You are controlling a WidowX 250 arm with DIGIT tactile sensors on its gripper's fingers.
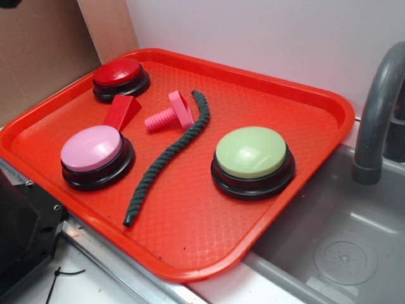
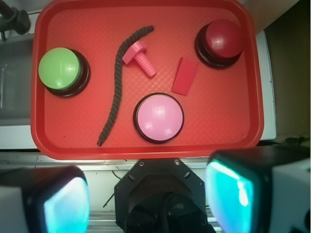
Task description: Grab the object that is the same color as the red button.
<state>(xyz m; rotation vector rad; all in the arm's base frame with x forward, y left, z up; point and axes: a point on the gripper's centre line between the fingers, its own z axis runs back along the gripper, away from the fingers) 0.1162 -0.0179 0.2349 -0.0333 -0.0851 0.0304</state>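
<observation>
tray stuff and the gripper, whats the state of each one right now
red wedge block: lying free on the tray, ungrasped
red button: upright
pink button: upright
green button: upright
pink screw: on its side
rope: lying loose, curved
gripper: open, above the tray's near edge

On the tray [image 1: 329, 107], the wedge block [image 1: 122, 112] lies between 2 buttons [image 1: 121, 78] [image 1: 96, 155], beside the screw toy [image 1: 169, 114]; a rope [image 1: 166, 155] separates them from button 3 [image 1: 252, 160].

Three push buttons [image 2: 160, 118], one red wedge block [image 2: 184, 76], one pink screw toy [image 2: 140, 58], one dark rope [image 2: 116, 85], one red tray [image 2: 146, 151]
</observation>
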